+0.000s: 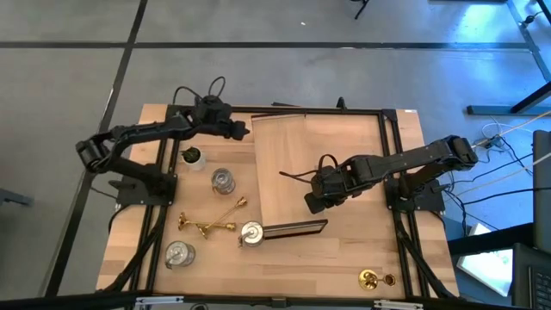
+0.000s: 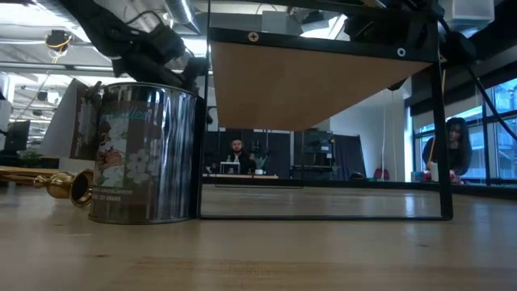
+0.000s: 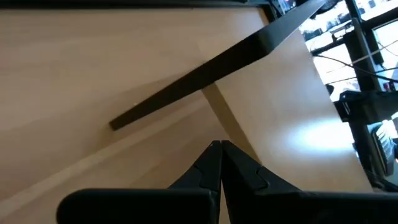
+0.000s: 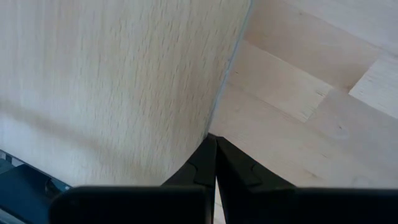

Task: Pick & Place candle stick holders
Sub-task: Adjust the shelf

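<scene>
While board point(image 1: 323, 168) looms, holders point(image 1: 211, 226) lie scattered.

Both arms were dark, near-black, built of chunky jointed segments. The left arm point(image 1: 138, 138) had black cables looping above its wrist, and a blocky black base plate sat under it. The right arm point(image 1: 413, 159) was the same make, with a thin dark cable curling off near its wrist. Each gripper ended in two matte black fingers point(image 3: 211, 171) with stepped, notched inner edges, set on a broad black crossbar.
</scene>
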